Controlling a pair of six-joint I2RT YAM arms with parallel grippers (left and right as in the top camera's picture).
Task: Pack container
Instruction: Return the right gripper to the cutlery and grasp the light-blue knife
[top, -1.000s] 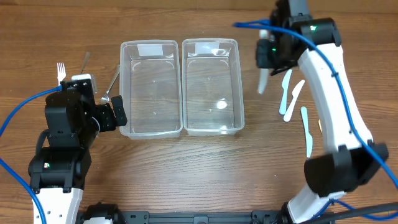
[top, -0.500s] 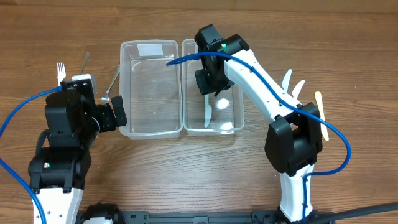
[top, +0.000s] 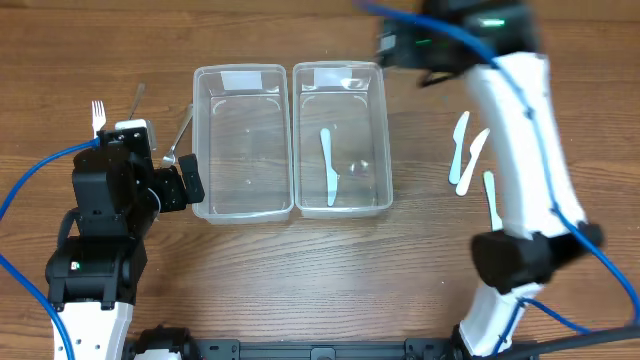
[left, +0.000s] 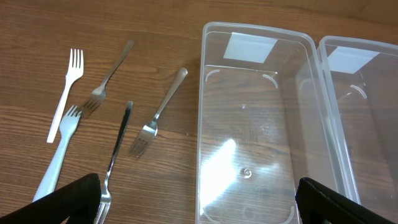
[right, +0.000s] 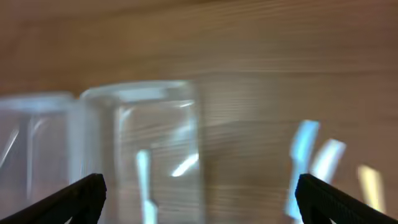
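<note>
Already one white plastic knife (top: 328, 165) lies lengthwise in the right clear plastic container (top: 383, 140). The left clear plastic container (top: 242, 140), touching it or nearly so, holds nothing. The right pincer (right: 199, 202) hangs high over the far right of the desk (top: 300, 280). Its fingers are spread wide with nothing between them, and its wrist view is badly smeared. The left pincer (left: 202, 202) sits just left of the empty container, equally wide open and empty. It looks down on white plastic forks (left: 65, 93) and slim metal forks (left: 158, 112) scattered on the wood.

By my reading, the step in hand is fetching another of the loose white plastic knives (top: 462, 150) lying to the right of the containers. Two of them at the far end lie very close together, perhaps touching. The near knife (top: 492, 200) lies apart and looks like the cleaner pick.

These are thin, flat pieces flush against the desk, so the fingertips should come down until they nearly brush the wood. They should straddle the narrow width of the handle, not its length. A grip around the middle would keep the knife from drooping or twisting. It should be carried clear over the container rim and let go low. Lined up beside the knife already inside, it leaves room for the rest.
</note>
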